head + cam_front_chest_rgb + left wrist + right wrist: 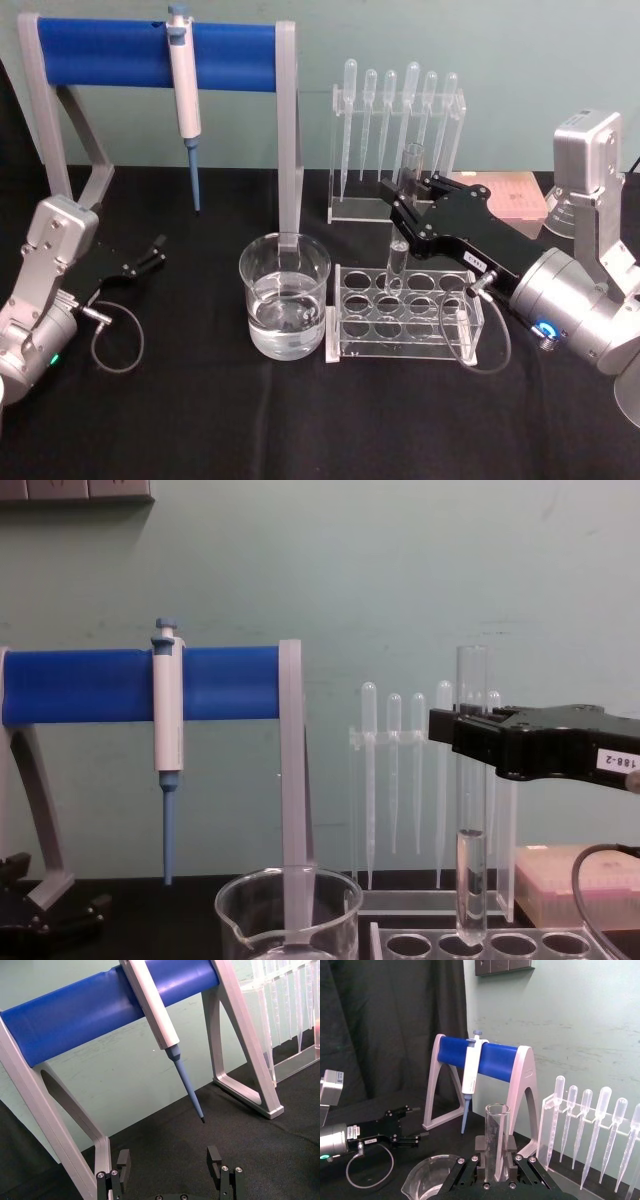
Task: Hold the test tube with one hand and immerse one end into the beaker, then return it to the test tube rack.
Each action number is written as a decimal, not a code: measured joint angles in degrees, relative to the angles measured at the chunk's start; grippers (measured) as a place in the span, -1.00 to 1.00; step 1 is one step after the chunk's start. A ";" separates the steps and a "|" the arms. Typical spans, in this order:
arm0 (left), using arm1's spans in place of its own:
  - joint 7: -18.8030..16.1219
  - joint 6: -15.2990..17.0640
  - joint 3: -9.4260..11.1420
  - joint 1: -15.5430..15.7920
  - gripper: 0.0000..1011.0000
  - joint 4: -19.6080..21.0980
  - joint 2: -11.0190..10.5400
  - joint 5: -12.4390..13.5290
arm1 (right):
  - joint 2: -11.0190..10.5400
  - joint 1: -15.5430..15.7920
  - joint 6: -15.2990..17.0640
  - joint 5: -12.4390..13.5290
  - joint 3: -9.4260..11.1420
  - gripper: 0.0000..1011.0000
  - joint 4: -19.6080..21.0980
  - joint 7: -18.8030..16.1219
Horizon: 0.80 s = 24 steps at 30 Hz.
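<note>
My right gripper (402,205) pinched the test tube (470,880). The tube stood straight up, with its round end right at a back hole of the rack (400,347). The beaker (285,295) sat just beside the rack. My left gripper (155,250) rested spread open, well apart.

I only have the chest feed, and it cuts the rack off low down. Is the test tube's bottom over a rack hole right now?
Observer: Yes. In the head view the test tube, clamped in the right gripper, ends at the test tube rack's back row, second hole from the robot's left.
Operator: Water in the beaker?
Observer: The beaker is roughly half full.
Operator: Left arm?
Observer: The left gripper is open and empty, near the pipette stand.
</note>
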<state>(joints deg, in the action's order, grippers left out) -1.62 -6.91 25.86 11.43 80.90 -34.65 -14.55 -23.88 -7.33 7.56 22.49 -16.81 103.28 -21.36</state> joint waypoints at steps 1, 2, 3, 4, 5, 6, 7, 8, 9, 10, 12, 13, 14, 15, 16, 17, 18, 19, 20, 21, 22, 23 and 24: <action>0.00 0.00 0.00 0.00 0.98 0.00 0.00 0.00 | 0.00 0.00 0.00 0.00 0.00 -0.55 0.00 0.00; 0.00 0.00 0.00 0.00 0.98 0.00 0.00 0.00 | 0.00 0.00 0.00 0.00 0.00 -0.55 0.00 0.00; 0.00 0.00 0.00 0.00 0.98 0.00 0.00 0.00 | 0.00 0.00 0.00 0.00 0.00 -0.55 0.00 0.00; 0.00 0.00 0.00 0.00 0.98 0.00 0.00 0.00 | 0.00 0.00 0.00 0.00 0.00 -0.55 0.00 0.00; 0.00 0.00 0.00 0.00 0.98 0.00 0.00 0.00 | 0.00 0.00 0.00 0.00 0.00 -0.55 0.00 0.00; 0.00 0.00 0.00 0.00 0.98 0.00 0.00 0.00 | 0.00 0.00 0.00 0.00 0.00 -0.55 0.00 0.00; 0.00 0.00 0.00 0.00 0.98 0.00 0.00 0.00 | 0.00 0.00 0.00 0.00 0.00 -0.55 0.00 0.00; 0.00 0.00 0.00 0.00 0.98 0.00 0.00 0.00 | 0.00 0.00 0.00 0.00 0.00 -0.55 0.00 0.00; 0.00 0.00 0.00 0.00 0.98 0.00 0.00 0.00 | 0.00 0.00 0.00 0.00 0.00 -0.55 0.00 0.00; 0.00 0.00 0.00 0.00 0.98 0.00 0.00 0.00 | 0.00 0.00 0.00 0.00 0.00 -0.55 0.00 0.00; 0.00 0.00 0.00 0.00 0.98 0.00 0.00 0.00 | 0.00 0.00 0.00 0.00 0.00 -0.55 0.00 0.00; 0.00 0.00 0.00 0.00 0.98 0.00 0.00 0.00 | 0.00 0.00 0.00 0.00 0.00 -0.55 0.00 0.00; 0.00 0.00 0.00 0.00 0.98 0.00 0.00 0.00 | 0.00 0.00 0.00 0.00 0.00 -0.55 0.00 0.00; 0.00 0.00 0.00 0.00 0.98 0.00 0.00 0.00 | 0.00 0.00 0.00 0.00 0.00 -0.55 0.00 0.00; 0.00 0.00 0.00 0.00 0.98 0.00 0.00 0.00 | 0.00 0.00 0.00 0.00 0.00 -0.55 0.00 0.00; 0.00 0.00 0.00 0.00 0.98 0.00 0.00 0.00 | 0.00 0.00 0.00 0.00 0.00 -0.55 0.00 0.00; 0.00 0.00 0.00 0.00 0.98 0.00 0.00 0.00 | 0.00 0.00 0.00 0.00 0.00 -0.55 0.00 0.00; 0.00 0.00 0.00 0.00 0.98 0.00 0.00 0.00 | 0.00 0.00 0.00 0.00 0.00 -0.55 0.00 0.00; 0.00 0.00 0.00 0.00 0.98 0.00 0.00 0.00 | 0.00 0.00 0.00 0.00 0.00 -0.55 0.00 0.00; 0.00 0.00 0.00 0.00 0.98 0.00 0.00 0.00 | 0.00 0.00 0.00 0.00 0.01 -0.55 0.00 0.00; 0.00 0.00 0.00 0.00 0.98 0.00 0.00 0.00 | 0.00 0.00 0.00 0.00 0.00 -0.55 0.00 0.00; 0.00 0.00 0.00 0.00 0.98 0.00 0.00 0.00 | 0.00 0.00 0.00 0.00 0.00 -0.55 0.00 0.00; 0.00 0.00 0.00 0.00 0.98 0.00 0.00 0.00 | 0.00 0.00 0.00 0.00 0.00 -0.55 0.00 0.00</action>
<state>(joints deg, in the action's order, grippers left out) -1.62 -6.91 25.86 11.43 80.90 -34.64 -14.55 -23.87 -7.33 7.56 22.49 -16.80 103.28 -21.36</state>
